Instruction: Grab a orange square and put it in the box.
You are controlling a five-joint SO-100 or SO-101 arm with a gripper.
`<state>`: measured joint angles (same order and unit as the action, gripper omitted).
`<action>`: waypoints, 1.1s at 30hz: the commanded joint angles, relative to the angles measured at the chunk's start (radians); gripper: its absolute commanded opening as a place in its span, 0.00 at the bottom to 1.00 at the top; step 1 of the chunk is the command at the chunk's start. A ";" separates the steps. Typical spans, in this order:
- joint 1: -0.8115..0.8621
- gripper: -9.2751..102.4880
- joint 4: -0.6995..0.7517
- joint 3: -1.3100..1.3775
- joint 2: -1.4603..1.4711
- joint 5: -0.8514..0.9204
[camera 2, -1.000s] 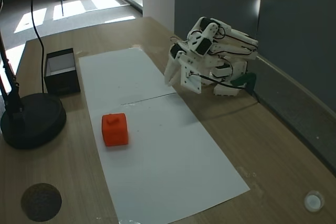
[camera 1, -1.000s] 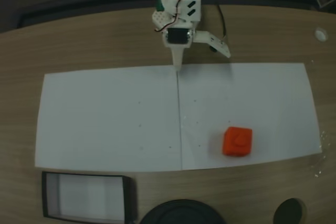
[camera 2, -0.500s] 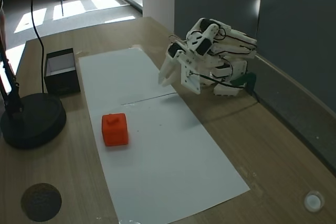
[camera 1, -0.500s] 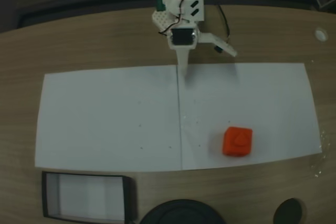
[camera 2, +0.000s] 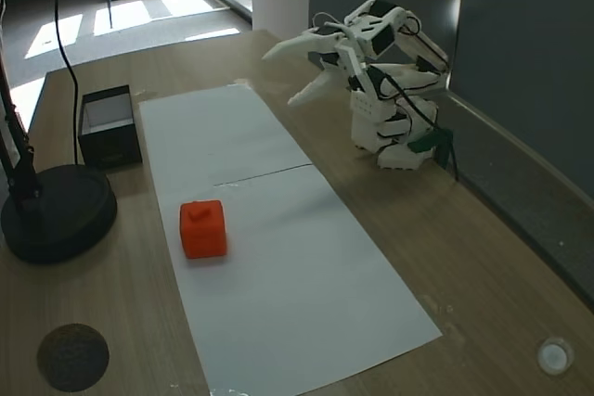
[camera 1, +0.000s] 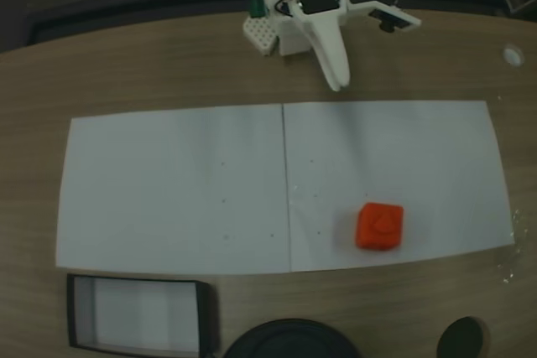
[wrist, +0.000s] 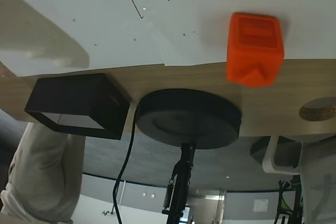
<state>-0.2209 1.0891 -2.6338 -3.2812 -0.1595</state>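
The arm stood at twelve o'clock on the wooden table (camera 1: 151,64), raised off the surface, and its gripper (camera 2: 288,74) was spread wide apart with nothing between the fingers. The orange square (camera 1: 379,225) sat on the white paper (camera 1: 168,190), down toward five o'clock from the arm in a fixed view, well apart from the gripper. In another fixed view the orange square (camera 2: 203,228) lay near the paper's left edge. The box (camera 1: 138,314) rested off the paper at seven o'clock, its pale floor bare, with a round black lamp base (camera 1: 289,339) beside it toward six o'clock. The wrist view showed the orange square (wrist: 254,48) at the paper's edge.
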 commanded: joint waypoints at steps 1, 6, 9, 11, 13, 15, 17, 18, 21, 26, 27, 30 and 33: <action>-0.025 0.39 0.009 0.215 0.275 0.006; -0.083 0.39 0.083 0.541 0.761 0.101; -0.084 0.39 0.163 0.742 1.028 0.103; -0.077 0.39 0.210 0.868 1.184 0.103; -0.077 0.39 0.239 0.974 1.325 0.103; -0.078 0.40 0.253 1.058 1.448 0.103; -0.075 0.41 0.253 1.124 1.555 0.103; -0.071 0.41 0.253 1.149 1.603 0.103; -0.069 0.42 0.252 1.207 1.706 0.103; -0.072 0.42 0.250 1.302 1.827 0.100; -0.074 0.42 0.250 1.316 1.844 0.098; -0.095 0.42 0.252 1.359 1.885 0.100; -0.106 0.42 0.249 1.404 1.925 0.100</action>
<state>-0.3283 1.3407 -1.3192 -1.3530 -0.0568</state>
